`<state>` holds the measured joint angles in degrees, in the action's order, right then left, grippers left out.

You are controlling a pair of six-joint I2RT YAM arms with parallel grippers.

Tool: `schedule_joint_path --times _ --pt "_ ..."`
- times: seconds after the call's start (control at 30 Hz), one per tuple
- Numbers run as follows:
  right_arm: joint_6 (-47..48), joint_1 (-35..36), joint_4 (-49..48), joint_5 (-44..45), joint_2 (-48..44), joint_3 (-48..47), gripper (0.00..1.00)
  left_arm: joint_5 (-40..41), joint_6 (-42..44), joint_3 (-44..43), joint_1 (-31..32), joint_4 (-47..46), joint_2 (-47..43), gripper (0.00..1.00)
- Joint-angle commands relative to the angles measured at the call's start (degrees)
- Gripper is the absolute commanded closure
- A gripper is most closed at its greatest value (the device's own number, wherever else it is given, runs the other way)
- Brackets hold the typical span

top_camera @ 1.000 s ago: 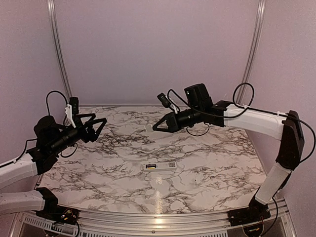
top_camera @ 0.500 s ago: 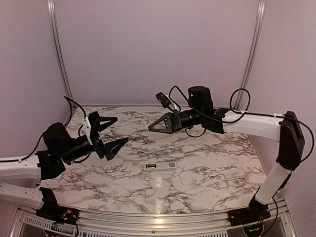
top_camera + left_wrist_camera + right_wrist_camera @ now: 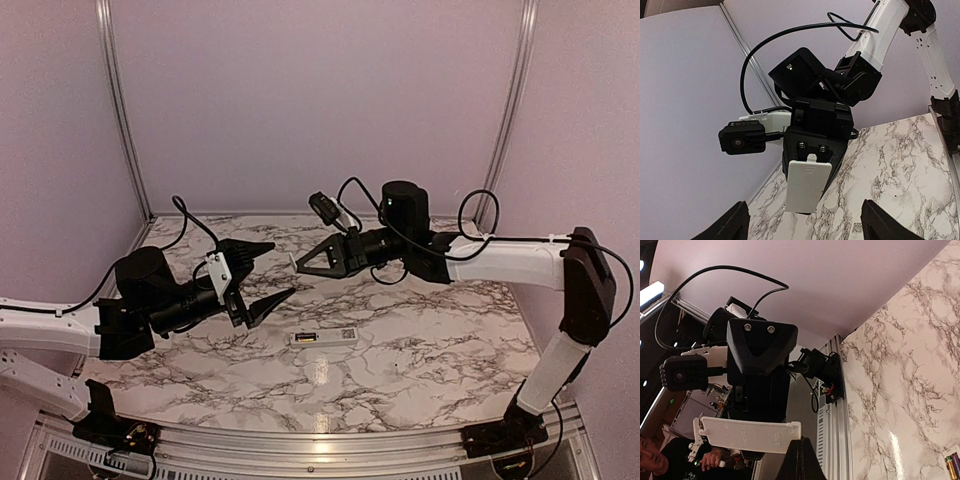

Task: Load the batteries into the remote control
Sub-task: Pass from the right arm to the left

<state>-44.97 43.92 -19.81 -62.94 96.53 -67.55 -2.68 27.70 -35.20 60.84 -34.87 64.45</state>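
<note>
The white remote control (image 3: pixel 323 337) lies back-up on the marble table, with batteries (image 3: pixel 305 338) showing in its recess; its end with the batteries also shows in the right wrist view (image 3: pixel 952 466). My right gripper (image 3: pixel 300 266) is shut on the short white cover plate (image 3: pixel 293 259) and holds it in the air above the table's middle. The plate shows at a slant in the right wrist view (image 3: pixel 747 435) and flat-on in the left wrist view (image 3: pixel 807 184). My left gripper (image 3: pixel 262 272) is open and empty, facing the plate from a short distance, jaws wide apart.
The marble table (image 3: pixel 420 330) has a metal rail along its near edge (image 3: pixel 320 445) and purple walls behind and at the sides. The right wrist camera (image 3: pixel 742 137) hangs beside the right gripper.
My left arm has swung right and forward toward the table's middle, its open gripper now facing the cover plate. My right gripper has moved slightly left and higher with the plate.
</note>
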Motion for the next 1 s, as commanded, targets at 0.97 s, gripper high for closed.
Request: schedule_joint_path --times 0.97 --pt "-2.80 2.55 -5.41 -0.72 0.63 0.48 1.00 2.06 1.54 -5.02 1.65 -1.84 4.84 0.61"
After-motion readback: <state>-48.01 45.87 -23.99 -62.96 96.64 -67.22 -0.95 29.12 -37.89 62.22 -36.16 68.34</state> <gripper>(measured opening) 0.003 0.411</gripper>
